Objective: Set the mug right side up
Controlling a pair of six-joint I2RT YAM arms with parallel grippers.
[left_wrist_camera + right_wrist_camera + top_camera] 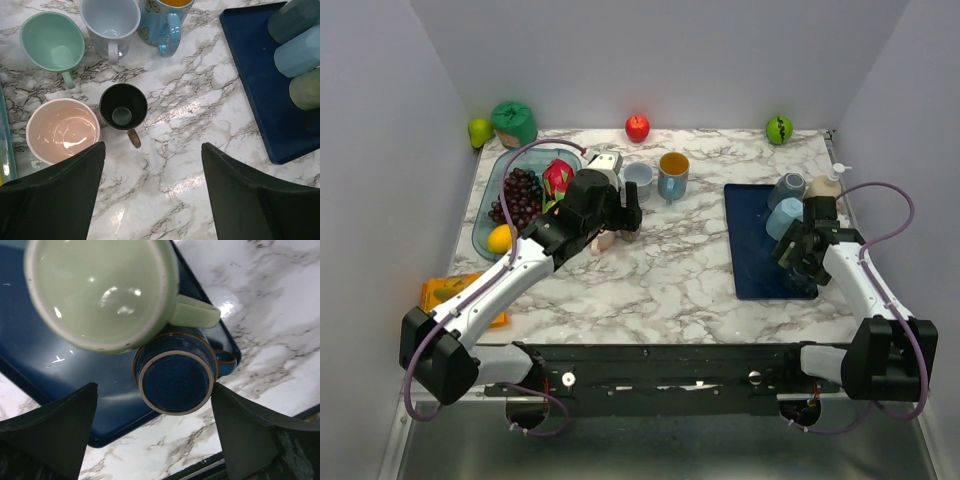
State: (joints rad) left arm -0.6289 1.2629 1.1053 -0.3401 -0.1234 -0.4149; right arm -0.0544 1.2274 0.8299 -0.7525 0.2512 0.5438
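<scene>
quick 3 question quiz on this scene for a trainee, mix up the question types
1. True or false: the dark blue mug on the blue tray stands base up.
2. In the left wrist view, how many cups stand mouth up on the marble table? A) three B) five C) seven
3. Fill in: the jaws of the right gripper are ____.

Key:
1. True.
2. B: mint mug, white mug, butterfly mug, black mug, pink cup.
3. Open, with nothing held.
</scene>
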